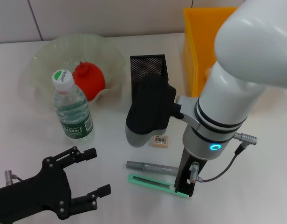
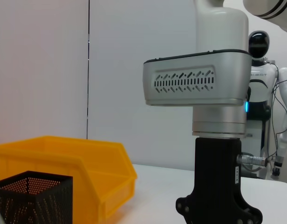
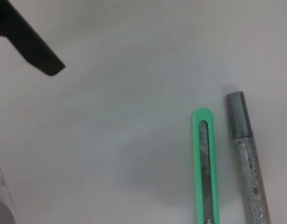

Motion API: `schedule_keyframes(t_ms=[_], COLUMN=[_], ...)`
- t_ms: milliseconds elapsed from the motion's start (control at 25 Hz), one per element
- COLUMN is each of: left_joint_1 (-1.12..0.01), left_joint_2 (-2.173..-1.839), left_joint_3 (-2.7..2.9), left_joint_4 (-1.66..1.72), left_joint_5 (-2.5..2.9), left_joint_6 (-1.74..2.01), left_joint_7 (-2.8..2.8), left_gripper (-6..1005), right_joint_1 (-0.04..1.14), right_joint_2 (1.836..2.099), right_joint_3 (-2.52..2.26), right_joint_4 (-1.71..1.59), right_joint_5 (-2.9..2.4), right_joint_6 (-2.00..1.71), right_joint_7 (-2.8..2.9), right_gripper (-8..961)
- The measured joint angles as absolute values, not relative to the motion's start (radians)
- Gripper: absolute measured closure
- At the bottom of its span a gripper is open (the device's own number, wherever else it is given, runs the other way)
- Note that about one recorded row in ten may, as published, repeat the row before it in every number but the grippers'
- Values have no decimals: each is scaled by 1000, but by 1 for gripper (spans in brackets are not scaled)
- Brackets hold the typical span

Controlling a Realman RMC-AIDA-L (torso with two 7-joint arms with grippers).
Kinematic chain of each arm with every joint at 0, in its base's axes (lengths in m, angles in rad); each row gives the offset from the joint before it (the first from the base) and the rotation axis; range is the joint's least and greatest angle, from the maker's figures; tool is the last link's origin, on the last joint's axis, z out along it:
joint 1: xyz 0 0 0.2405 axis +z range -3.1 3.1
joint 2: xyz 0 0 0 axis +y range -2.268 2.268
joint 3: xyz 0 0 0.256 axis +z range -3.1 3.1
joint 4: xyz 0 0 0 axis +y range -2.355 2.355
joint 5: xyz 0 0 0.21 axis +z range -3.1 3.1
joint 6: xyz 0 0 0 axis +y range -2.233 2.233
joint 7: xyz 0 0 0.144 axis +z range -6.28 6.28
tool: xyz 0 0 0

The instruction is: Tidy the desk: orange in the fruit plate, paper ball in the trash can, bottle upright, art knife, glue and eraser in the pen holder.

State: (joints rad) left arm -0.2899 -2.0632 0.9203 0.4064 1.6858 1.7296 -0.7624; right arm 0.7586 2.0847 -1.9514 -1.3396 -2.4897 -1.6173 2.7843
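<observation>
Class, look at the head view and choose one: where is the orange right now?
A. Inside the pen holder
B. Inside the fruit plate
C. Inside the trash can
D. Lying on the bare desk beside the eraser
B. The orange sits inside the pale green fruit plate, behind the upright bottle, not on the desk.

worktop (image 1: 255, 186) layout: fruit plate (image 1: 45, 58) rear left with the orange (image 1: 90, 79) in it. bottle (image 1: 72, 109) upright just in front of the plate. pen holder (image 1: 147, 74) mid-rear, trash can (image 1: 199, 46) to its right. eraser (image 1: 160, 140) in front of the holder. glue (image 1: 150, 166) in front of the eraser, art knife (image 1: 153, 183) parallel just in front of the glue. left pincer (image 1: 94, 172) front left, in front of the bottle.
</observation>
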Motion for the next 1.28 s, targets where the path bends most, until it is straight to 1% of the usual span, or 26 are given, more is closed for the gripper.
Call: schedule_keyframes(t_ms=[40, 360, 560, 800, 1000, 1280], left_joint_1=[-290, -289, -289, -289, -289, -287], left_joint_2=[-2063, -2063, -2063, -2063, -2062, -2060], left_joint_3=[920, 919, 920, 918, 922, 924], left_joint_4=[406, 406, 407, 406, 408, 414], left_joint_5=[1686, 1685, 1685, 1686, 1686, 1687], left_joint_6=[1730, 1730, 1730, 1731, 1732, 1738], left_joint_7=[-762, -762, -762, -762, -765, -776], left_gripper=[188, 188, 188, 188, 188, 188], right_joint_1=[755, 750, 748, 743, 739, 738], right_joint_2=[2085, 2085, 2085, 2086, 2087, 2088], right_joint_3=[-1941, -1919, -1922, -1922, -1930, -1931], right_joint_4=[-1340, -1355, -1364, -1372, -1368, -1362], right_joint_5=[-2490, -2488, -2483, -2452, -2449, -2455], right_joint_6=[-1622, -1635, -1637, -1636, -1630, -1624], right_joint_7=[2781, 2756, 2725, 2695, 2677, 2677], right_gripper=[942, 939, 725, 516, 452, 451])
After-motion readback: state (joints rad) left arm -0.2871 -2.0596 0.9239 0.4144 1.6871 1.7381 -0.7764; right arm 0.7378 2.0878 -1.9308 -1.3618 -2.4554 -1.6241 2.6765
